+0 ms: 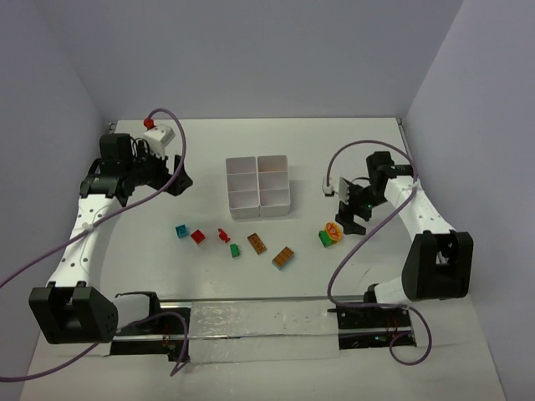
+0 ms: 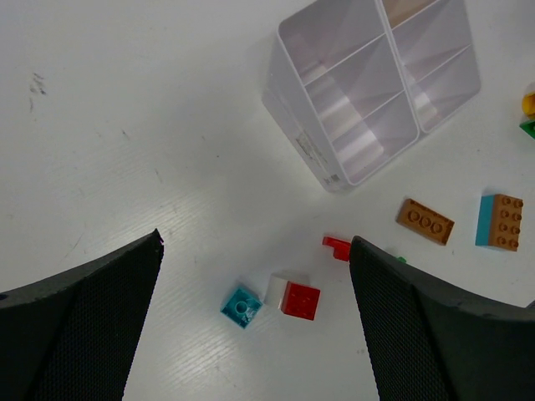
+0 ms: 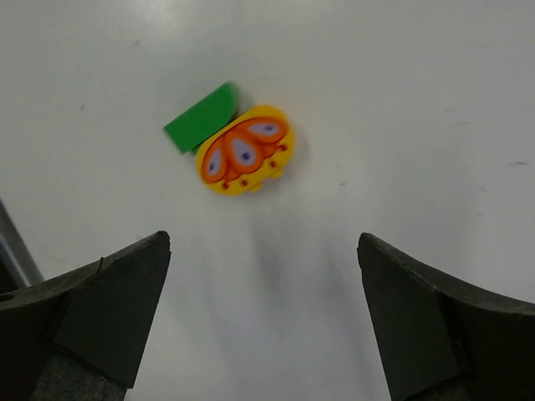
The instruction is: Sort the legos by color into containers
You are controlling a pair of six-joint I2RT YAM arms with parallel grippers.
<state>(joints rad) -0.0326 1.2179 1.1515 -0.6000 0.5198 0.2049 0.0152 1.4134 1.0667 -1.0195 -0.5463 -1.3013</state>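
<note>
The right gripper (image 3: 263, 242) hangs released, its jaws spread wide and holding nothing. A yellow lego with an orange petal print (image 3: 246, 149) lies on the table (image 1: 376, 150) ahead of the gap between the fingers, touching a green lego (image 3: 199, 128) on its far-left side. The left gripper (image 2: 255, 251), likewise wide apart and bare, hovers left of the white 6-compartment tray (image 1: 258, 177), with a teal lego (image 2: 242, 306) and a red lego (image 2: 300, 300) on the table between its fingers, a small red piece (image 2: 336, 245) just beside the right finger, and an orange-brown lego (image 2: 425, 221) farther off. Every lego in view lies on the table outside the tray, whose compartments show bare white floors except for one that looks brownish.
</note>
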